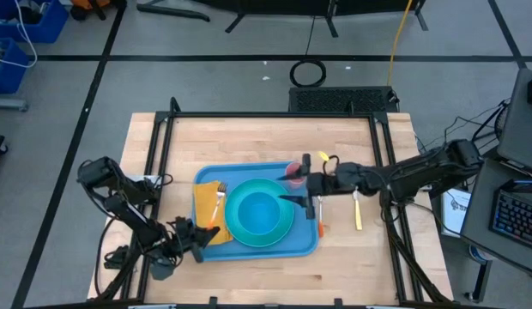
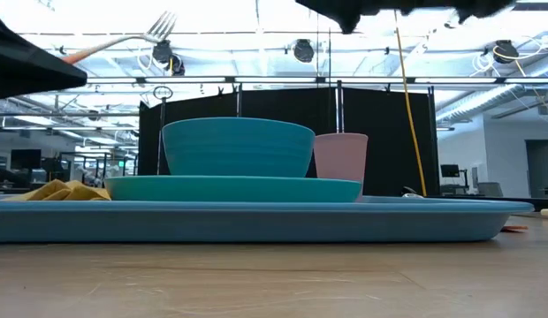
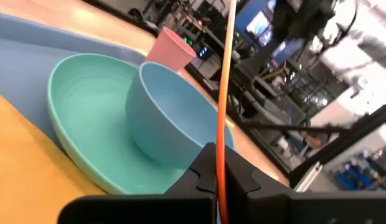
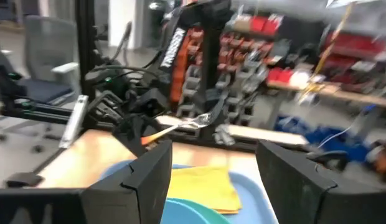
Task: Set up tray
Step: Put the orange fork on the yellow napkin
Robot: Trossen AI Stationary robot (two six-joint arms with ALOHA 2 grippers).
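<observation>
1. The large light-blue rectangular plastic tray [image 1: 249, 245] with rounded corners and a raised rim lies in the middle of the wooden table [image 1: 266, 142], between the two pincers.
2. The left pincer [image 1: 206, 230] sits at the tray's left edge, its fingers clamped together on the orange handle of a fork [image 2: 124, 40] with silver tines.
3. In the low view that fork is lifted well above the tray, tilted, tines uppermost.
4. Just under and beside the left pincer, a yellow-orange square cloth napkin [image 1: 208, 206] lies on the tray's left part.
5. Beyond the napkin from the left pincer, a round teal plate [image 1: 259, 215] rests on the tray, with a round blue bowl [image 2: 238, 147] standing on it.
6. The right pincer [image 1: 293, 199] hangs above the tray's right side, its fingers wide apart and holding nothing.
7. Just beside the right pincer, a pink plastic cup [image 2: 340, 155] stands upright near the tray's far right corner.
8. Behind the right pincer, off the tray, an orange-handled utensil [image 1: 320, 221] and a yellow-handled utensil [image 1: 357, 210] lie on the table.
</observation>
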